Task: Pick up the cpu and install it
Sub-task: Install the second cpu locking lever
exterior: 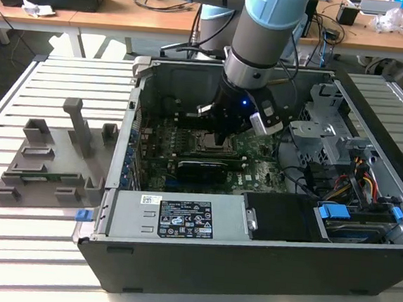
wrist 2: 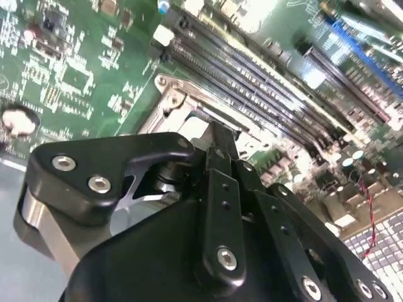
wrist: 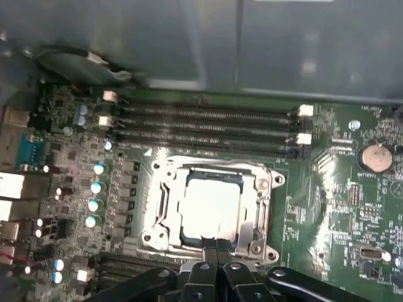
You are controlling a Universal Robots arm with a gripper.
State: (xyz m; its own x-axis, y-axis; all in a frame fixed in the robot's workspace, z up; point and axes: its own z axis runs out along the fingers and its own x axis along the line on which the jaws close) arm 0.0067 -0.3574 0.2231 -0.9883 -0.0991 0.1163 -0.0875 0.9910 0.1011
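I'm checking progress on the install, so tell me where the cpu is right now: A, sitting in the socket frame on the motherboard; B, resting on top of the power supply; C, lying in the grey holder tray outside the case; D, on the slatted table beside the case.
A: in the first wrist view the cpu lies inside the socket frame on the motherboard.

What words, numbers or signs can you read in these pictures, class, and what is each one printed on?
Nothing can be read with confidence.
Large label on the metal box at the case's near side: printed lines and symbols, too small to read.
Small label beside it: too small to read.
White markings on the green board: blurred.
Chip in the socket: washed out by glare, no legible print.
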